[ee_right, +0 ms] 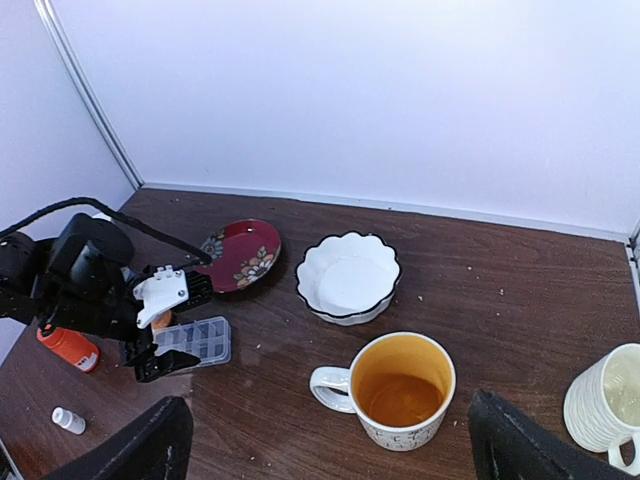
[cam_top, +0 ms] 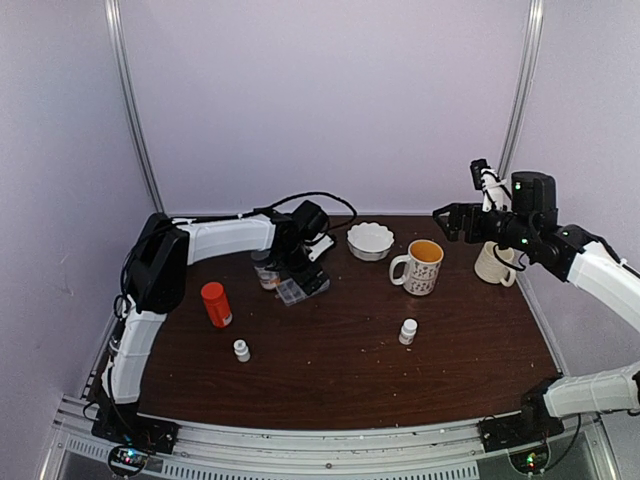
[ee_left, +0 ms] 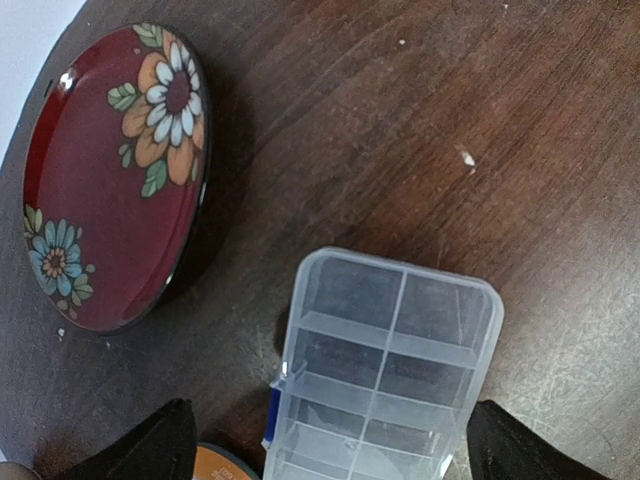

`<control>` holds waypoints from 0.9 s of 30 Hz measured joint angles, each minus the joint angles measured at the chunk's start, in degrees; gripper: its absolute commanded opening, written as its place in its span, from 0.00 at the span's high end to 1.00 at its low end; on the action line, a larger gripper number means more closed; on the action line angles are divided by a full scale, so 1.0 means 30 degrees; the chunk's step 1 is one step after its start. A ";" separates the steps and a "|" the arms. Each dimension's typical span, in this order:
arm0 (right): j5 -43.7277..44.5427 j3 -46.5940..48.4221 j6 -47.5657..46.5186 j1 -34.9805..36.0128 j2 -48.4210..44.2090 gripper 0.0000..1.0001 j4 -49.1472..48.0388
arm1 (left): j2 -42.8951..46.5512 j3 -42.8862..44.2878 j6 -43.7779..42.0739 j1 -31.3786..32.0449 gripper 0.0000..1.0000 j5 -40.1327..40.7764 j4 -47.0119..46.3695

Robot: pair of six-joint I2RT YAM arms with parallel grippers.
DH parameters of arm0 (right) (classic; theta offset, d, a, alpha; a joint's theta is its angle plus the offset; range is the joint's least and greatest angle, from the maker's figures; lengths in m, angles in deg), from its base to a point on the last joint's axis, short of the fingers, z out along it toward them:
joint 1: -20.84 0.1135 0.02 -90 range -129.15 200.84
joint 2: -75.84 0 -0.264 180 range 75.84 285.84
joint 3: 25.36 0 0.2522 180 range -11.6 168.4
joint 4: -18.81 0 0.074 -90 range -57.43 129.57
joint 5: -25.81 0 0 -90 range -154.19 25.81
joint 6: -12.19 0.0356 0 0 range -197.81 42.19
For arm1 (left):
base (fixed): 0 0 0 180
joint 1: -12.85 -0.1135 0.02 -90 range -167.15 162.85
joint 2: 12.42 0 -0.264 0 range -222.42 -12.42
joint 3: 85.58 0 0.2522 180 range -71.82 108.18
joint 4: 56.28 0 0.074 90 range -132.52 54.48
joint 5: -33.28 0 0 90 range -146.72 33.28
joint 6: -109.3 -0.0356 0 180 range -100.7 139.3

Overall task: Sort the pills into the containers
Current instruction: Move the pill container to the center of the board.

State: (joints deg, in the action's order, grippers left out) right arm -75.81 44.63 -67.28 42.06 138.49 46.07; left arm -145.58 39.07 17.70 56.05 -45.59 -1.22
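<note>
While the left gripper (ee_left: 330, 420) hangs spread wide over the clear pill box (ee_left: 385, 370) beside the red flower plate (ee_left: 100, 200), the right gripper (ee_right: 330, 405) is spread wide too, high up near the cup (ee_right: 400, 390).

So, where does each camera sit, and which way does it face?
Top external: above, behind the bases, looking down on the table; both arms show.
Left wrist: looks down at clear pill box and floral plate; own fingertips show.
Right wrist: high, faces rear wall over mug and white bowl; own fingertips show.
Shared by both wrist views: pill box, plate.
</note>
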 measured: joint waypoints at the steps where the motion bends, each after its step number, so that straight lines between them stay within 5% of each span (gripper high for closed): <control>1: -0.0197 -0.0189 -0.0022 0.0000 -0.0226 0.00 -0.0262 | -0.0138 0.0204 0.0044 -0.0058 0.02 -0.0095 0.0284; 8: -0.1202 -0.1027 -0.0015 0.0000 -0.0933 0.00 -0.1195 | -0.0765 0.0976 0.0226 -0.0372 0.06 -0.0678 0.1290; 17: -0.1559 -0.1530 0.0146 0.0000 -0.0969 0.01 -0.1530 | -0.1049 0.1013 0.0984 -0.0386 0.25 -0.3279 0.2317; 27: -0.2098 -0.2776 0.1290 0.0321 -0.1719 0.03 -0.1778 | -0.0882 0.1013 0.3832 0.1049 0.23 -0.6375 0.2521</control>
State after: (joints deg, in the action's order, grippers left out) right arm -82.10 36.30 -63.41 43.02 133.33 40.73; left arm -148.23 42.11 29.19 59.19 -64.71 6.34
